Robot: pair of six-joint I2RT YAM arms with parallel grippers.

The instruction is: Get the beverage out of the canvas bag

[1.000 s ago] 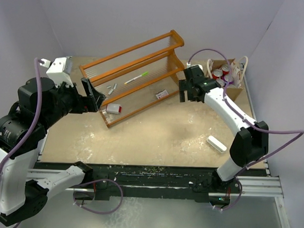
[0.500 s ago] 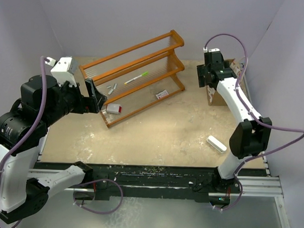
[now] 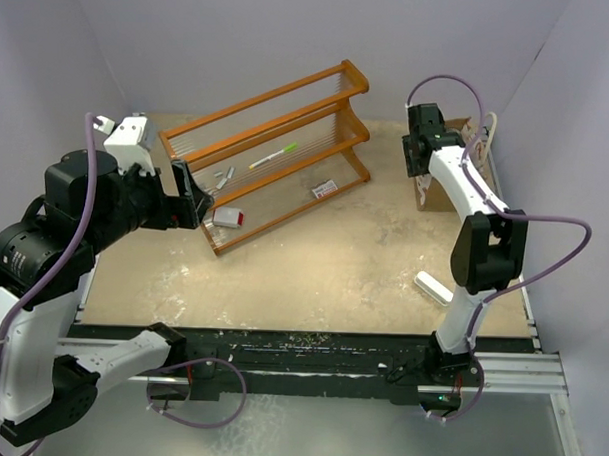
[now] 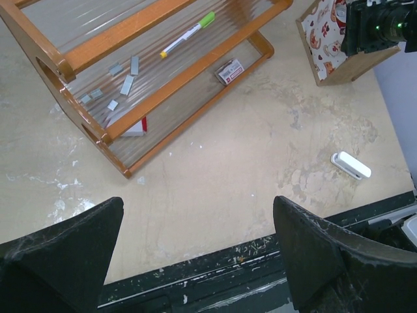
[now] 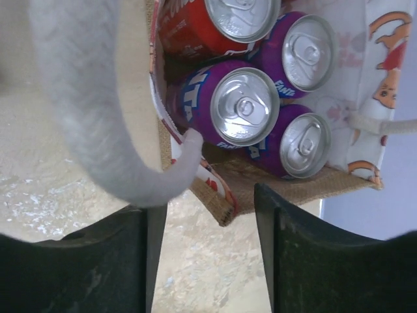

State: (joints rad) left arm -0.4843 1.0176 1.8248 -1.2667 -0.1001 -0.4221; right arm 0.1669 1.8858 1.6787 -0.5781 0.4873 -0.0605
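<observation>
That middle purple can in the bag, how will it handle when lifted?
Tab unopened, so the purple can is probably full and heavy for its size. Its smooth wall may slip. Wedged among other cans, it might drag the canvas bag along.

Headcount of what's on the worktop [image 4: 215, 169]

One canvas bag [image 4: 322, 45] at the upper right of the left wrist view, with two white handles [image 5: 98, 117]. The right wrist view shows four drinks standing inside it: one red can [image 5: 195, 29] at the top of the frame and three purple cans [image 5: 242, 107] below it. One orange wooden rack [image 4: 117, 34] runs across the upper left. On it are one green-capped pen [image 4: 189, 34], two small red-and-white packs [image 4: 229, 70] and what I count as six tiny grey clips [image 4: 127, 83], though they're small enough that I could be off by one. One white oblong thing [image 4: 350, 165] sits alone at the lower right.
</observation>
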